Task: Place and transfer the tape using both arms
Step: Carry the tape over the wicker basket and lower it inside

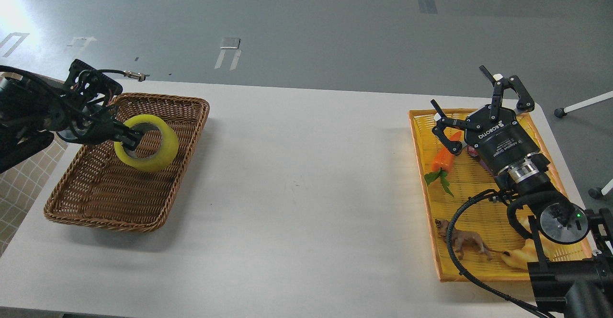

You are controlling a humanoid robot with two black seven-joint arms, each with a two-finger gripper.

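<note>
On the white table (297, 174) a brown wicker basket (96, 203) sits at the left, probably as the drop spot, and there the left pincer (128, 140) has closed on the rim of the yellow tape (165, 157), holding it on edge over the basket. At the right, the right pincer (479, 102), marked ROBOTIQ, hangs spread and empty above a yellow tray (421, 131) of toys, apparently clear of the transfer
</note>
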